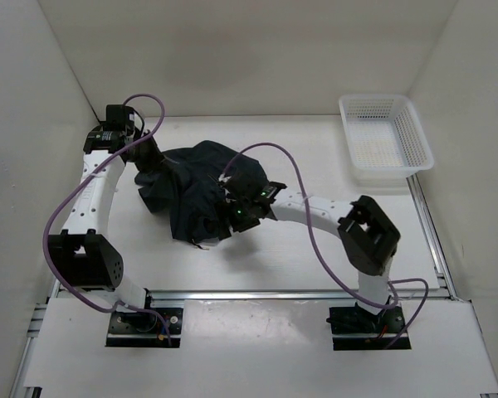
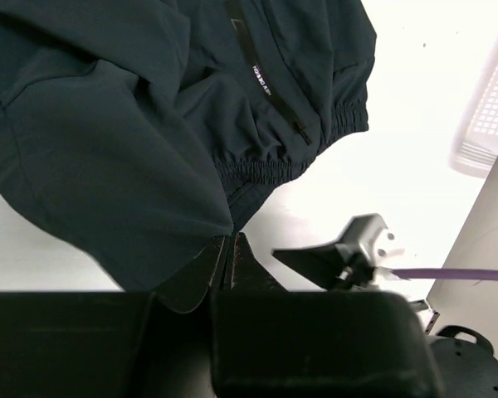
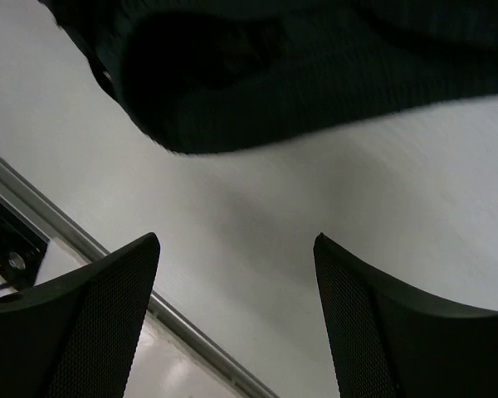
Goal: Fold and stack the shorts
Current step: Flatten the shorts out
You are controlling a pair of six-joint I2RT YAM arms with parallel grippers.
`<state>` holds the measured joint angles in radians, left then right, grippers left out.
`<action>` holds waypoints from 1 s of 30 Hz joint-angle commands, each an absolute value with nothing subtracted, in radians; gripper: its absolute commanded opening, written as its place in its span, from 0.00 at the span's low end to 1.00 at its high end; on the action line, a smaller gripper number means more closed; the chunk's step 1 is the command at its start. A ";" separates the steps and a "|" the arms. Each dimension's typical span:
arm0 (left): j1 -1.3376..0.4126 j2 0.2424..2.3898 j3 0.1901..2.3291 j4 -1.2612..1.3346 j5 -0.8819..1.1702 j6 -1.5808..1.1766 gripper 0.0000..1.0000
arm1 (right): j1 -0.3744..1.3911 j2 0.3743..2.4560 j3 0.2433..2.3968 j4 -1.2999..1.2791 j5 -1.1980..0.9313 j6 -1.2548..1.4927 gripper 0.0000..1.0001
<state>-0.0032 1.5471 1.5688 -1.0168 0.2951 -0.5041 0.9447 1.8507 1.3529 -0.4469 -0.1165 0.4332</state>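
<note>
The dark navy shorts [image 1: 195, 186] lie bunched on the left half of the table, with the elastic waistband and a zip pocket [image 2: 274, 91] showing in the left wrist view. My left gripper [image 1: 152, 160] sits at the cloth's left edge. Its tips [image 2: 230, 238] are pressed together on a corner of a leg hem, which hangs up to them. My right gripper [image 1: 230, 217] hovers at the near edge of the shorts [image 3: 315, 75]. It stands open [image 3: 236, 240], with only bare table between its fingers and the cloth just beyond the tips.
A white mesh basket [image 1: 419, 143] stands at the back right, its corner also in the left wrist view [image 2: 491, 108]. A metal rail [image 1: 299, 293] runs along the table's front edge. Part of the right arm [image 2: 353, 247] and its purple cable lie close to my left gripper.
</note>
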 commanded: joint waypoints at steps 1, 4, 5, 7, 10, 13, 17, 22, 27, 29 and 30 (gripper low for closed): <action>-0.005 1.499 1.577 -1.035 0.284 -0.483 0.10 | 0.986 1.928 1.488 -0.403 -0.141 0.410 0.80; 0.006 1.489 1.577 -1.046 0.275 -0.483 0.10 | 1.014 1.985 1.538 -0.403 -0.141 0.399 0.77; 0.006 1.489 1.577 -1.046 0.275 -0.483 0.10 | 1.014 1.999 1.551 -0.403 -0.141 0.399 0.77; 0.006 1.479 1.577 -1.055 0.275 -0.483 0.10 | 1.025 2.037 1.572 -0.403 -0.141 0.399 0.76; 0.015 1.479 1.577 -1.055 0.275 -0.483 0.10 | 1.035 2.086 1.612 -0.390 -0.156 0.399 0.72; 0.015 1.468 1.568 -1.064 0.275 -0.483 0.10 | 1.035 2.118 1.644 -0.390 -0.181 0.399 0.59; 0.026 1.459 1.568 -1.074 0.275 -0.474 0.10 | 1.035 2.131 1.725 -0.457 -0.135 0.379 0.02; 0.072 1.448 1.638 -1.123 0.275 -0.443 0.10 | 0.922 1.859 1.643 -0.477 -0.071 0.332 0.00; 0.118 1.448 1.749 -1.161 0.319 -0.431 0.10 | 0.723 1.613 1.601 -0.557 -0.058 0.278 0.00; 0.118 1.405 1.721 -1.170 0.328 -0.422 0.10 | 0.681 1.499 1.530 -0.600 -0.020 0.244 0.00; 0.118 1.381 1.648 -1.157 0.328 -0.413 0.10 | 0.681 1.458 1.490 -0.600 0.023 0.244 0.00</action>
<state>0.1200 1.4822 1.7004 -1.1320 0.2852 -0.4438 0.6781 1.5780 1.5661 -0.5068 -0.0475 0.3046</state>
